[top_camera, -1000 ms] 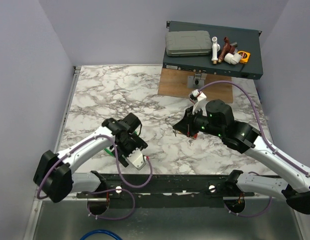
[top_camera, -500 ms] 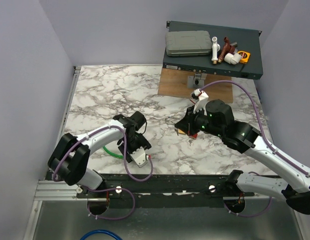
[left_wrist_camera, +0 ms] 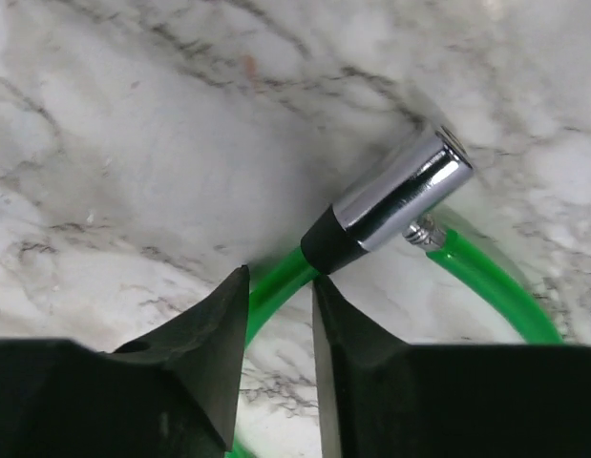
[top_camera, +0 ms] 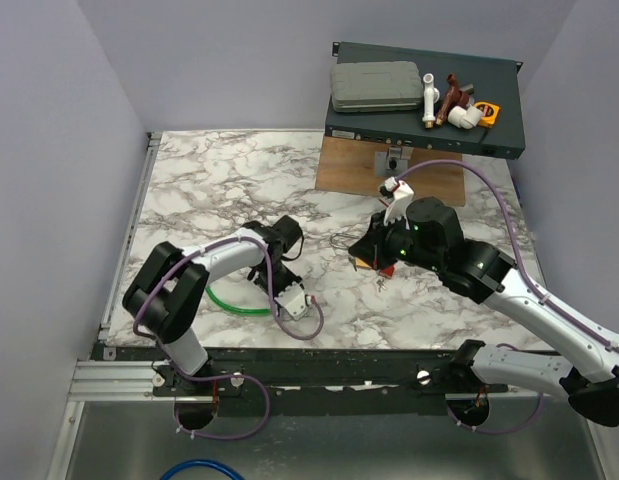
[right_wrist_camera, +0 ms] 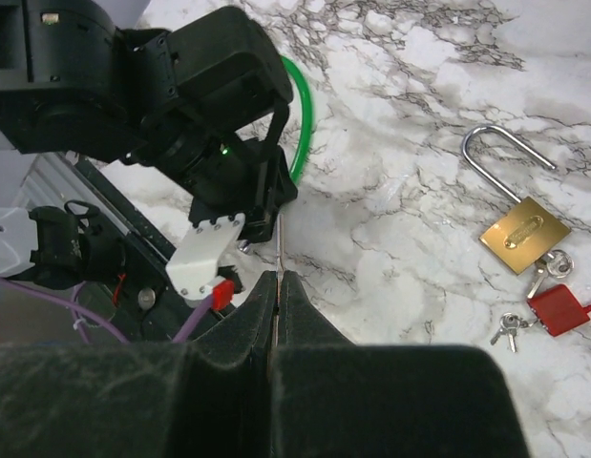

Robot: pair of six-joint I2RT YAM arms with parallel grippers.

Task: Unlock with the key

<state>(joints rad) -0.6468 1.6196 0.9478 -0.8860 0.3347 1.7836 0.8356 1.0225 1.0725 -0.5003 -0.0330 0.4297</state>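
- Low over the marble tabletop (top_camera: 209, 180): the left end effector (left_wrist_camera: 279, 284), fingers drawn in on the green cable (left_wrist_camera: 486, 277), which fills the narrow gap between them.
- Just past those fingertips: the cable's chrome end cap (left_wrist_camera: 400, 198), with a black collar behind it, lying on the stone.
- Raised above the middle of the tabletop: the right end effector (right_wrist_camera: 278, 279), fingers pressed together. A thin metal key, seen edge-on, sticks out from the tips, pinched there.
- Flat on the tabletop: the key (right_wrist_camera: 558, 307) with its red tag, right against the lower corner of the brass padlock (right_wrist_camera: 524, 234), apart from both end effectors.
- Padlock lying flat, shackle swung open, one leg free of the body.
- Just beside the red tag: two small spare keys (right_wrist_camera: 508, 330).
- Green cable curving in a loop on the near left of the tabletop, well apart from padlock and key.
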